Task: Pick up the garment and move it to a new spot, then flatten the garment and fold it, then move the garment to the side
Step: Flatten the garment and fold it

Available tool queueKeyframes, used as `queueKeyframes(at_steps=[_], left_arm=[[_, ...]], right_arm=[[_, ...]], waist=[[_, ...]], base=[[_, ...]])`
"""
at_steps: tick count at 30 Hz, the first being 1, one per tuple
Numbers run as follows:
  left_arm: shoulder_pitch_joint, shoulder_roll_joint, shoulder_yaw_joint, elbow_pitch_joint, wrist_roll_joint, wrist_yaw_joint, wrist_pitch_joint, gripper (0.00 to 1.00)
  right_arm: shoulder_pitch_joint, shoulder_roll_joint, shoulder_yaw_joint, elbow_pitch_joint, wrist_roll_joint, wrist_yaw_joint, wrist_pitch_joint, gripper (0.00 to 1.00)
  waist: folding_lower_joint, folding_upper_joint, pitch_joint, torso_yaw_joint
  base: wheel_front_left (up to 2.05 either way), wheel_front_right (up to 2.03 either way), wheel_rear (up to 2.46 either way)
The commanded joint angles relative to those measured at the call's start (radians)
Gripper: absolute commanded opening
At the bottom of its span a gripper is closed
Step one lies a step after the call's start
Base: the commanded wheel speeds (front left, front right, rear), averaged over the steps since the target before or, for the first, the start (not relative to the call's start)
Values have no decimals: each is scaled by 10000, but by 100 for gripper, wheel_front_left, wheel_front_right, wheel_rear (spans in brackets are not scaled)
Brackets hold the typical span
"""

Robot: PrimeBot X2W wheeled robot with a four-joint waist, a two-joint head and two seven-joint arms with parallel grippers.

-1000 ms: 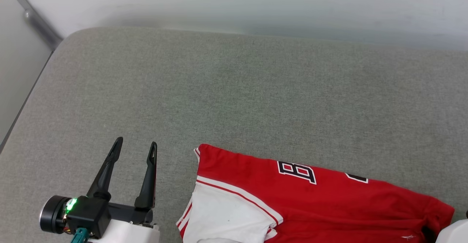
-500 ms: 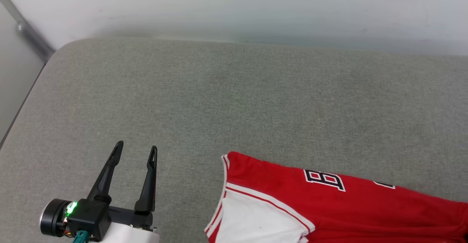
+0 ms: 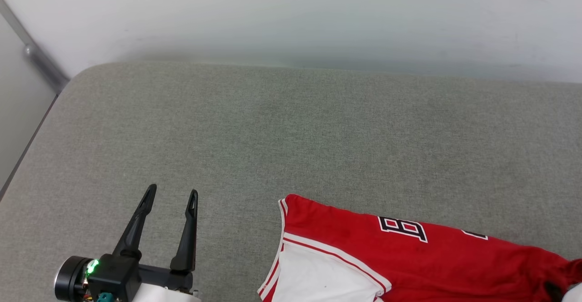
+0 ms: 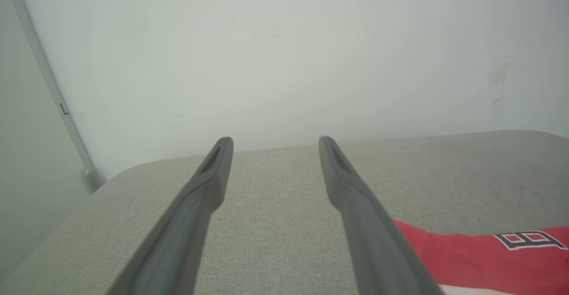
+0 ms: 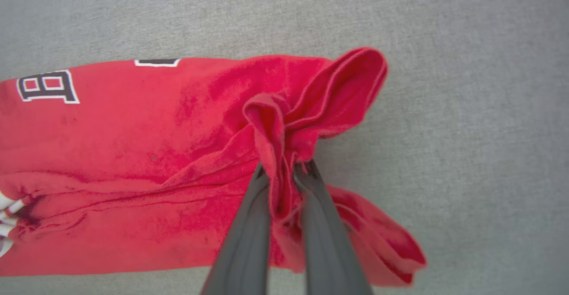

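At near right, the red jersey T-shirt (image 5: 133, 130) is clamped by the right gripper (image 5: 284, 168); 2 fingers of the left gripper (image 3: 173, 193) are held apart.

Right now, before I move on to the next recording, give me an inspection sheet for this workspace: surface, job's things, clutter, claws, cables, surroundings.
Surface: grey fabric pad with a rounded far-left corner.
Job's things: red shirt with a white sleeve lies at the pad's near right, one end bunched.
Clutter: nothing seen.
Claws: left claw open over bare pad, apart from the shirt; right claw shut on the shirt's bunched red end.
Cables: teal plug at the left wrist; no loose cable seen.
Surroundings: pale wall behind; grey rail in the left corner.
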Motion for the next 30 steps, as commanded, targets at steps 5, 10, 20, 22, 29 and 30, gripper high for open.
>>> queueKeyframes(at_steps=[5,10,20,22,29,30], left_arm=[[149,-78,-30,34,-28,-15,-24,100],[137,-142,-83,58,-45,-16,-24,100],[-25,-161,-212,187,-119,-15,-24,100],[-76,-163,-257,218,-158,-15,-24,100],[-242,-106,-355,268,-135,-15,-24,100],[-250,-102,-367,279,-130,-17,-22,100]], right_arm=[[603,558,1072,-1440,384,-4,638,0],[750,1001,2041,-2414,912,-4,1175,0],[21,1196,4004,-2513,2072,-4,1274,0],[-140,1195,4457,-2200,2390,-2,985,0],[-852,1189,5803,-858,3233,-4,-229,0],[-972,1185,5950,-667,3289,-4,-368,0]], waist=[[-1,0,-109,89],[-1,0,-112,207],[-1,0,-109,598],[-1,0,-116,714],[-1,0,-83,1086],[-1,0,-74,1136]], base=[[0,0,0],[0,0,0],[0,0,0],[0,0,0],[0,0,0],[0,0,0]])
